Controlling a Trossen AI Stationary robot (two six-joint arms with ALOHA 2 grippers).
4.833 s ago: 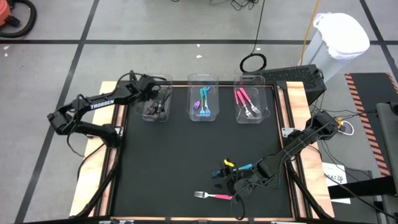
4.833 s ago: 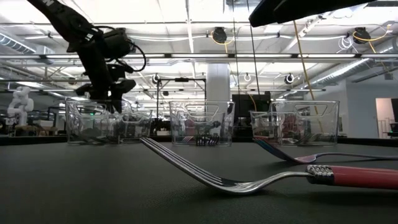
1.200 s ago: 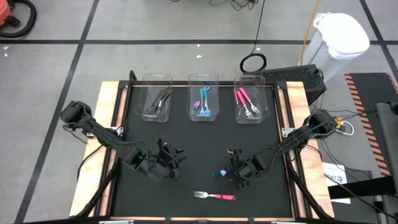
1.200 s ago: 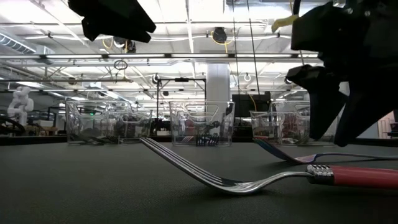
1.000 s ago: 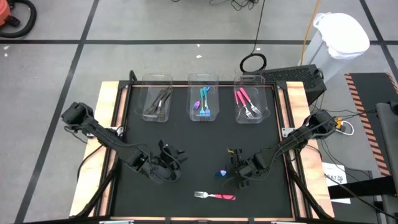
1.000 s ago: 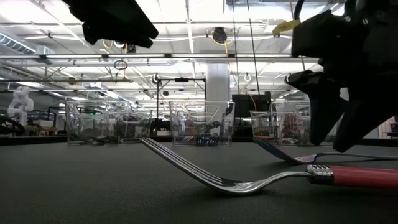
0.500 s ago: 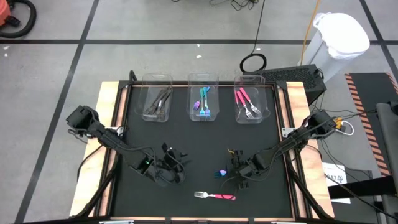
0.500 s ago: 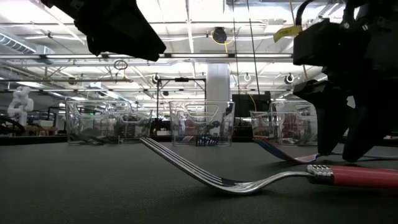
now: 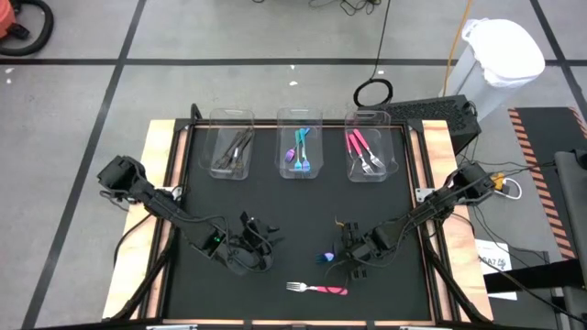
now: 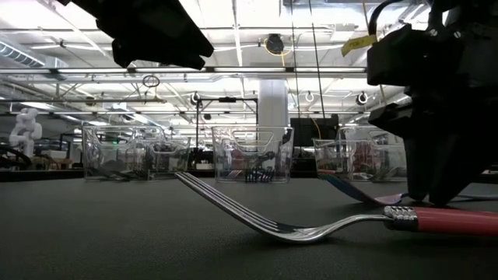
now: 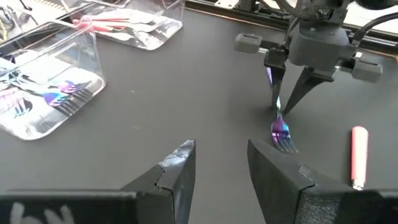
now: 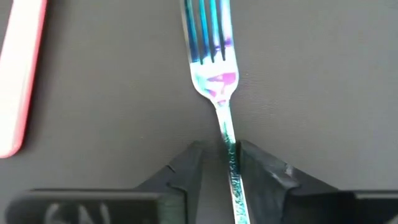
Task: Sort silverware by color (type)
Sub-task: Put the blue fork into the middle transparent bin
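An iridescent blue fork (image 12: pixel 212 74) lies flat on the black mat near the table's near edge, also visible in the high view (image 9: pixel 326 258). My right gripper (image 12: pixel 221 163) has come down on it from above. Its open fingers stand close on either side of the thin neck behind the tines, and I see no contact. A pink-handled fork (image 9: pixel 317 289) lies on the mat nearer the edge, and the low view shows its tines arching up (image 10: pixel 233 208). My left gripper (image 11: pixel 219 163) is open and hovers over bare mat to the left (image 9: pixel 257 246).
Three clear bins stand along the far edge: dark forks on the left (image 9: pixel 230 152), blue forks in the middle (image 9: pixel 300 152), pink forks on the right (image 9: pixel 368 154). Wooden rails (image 9: pixel 163 183) frame the mat. The mat between the bins and the grippers is bare.
My right gripper has come down from a little above the mat until its fingertips reach table level around the blue fork's neck. My left gripper has moved toward the near edge and slightly toward the right. Neither fork has moved.
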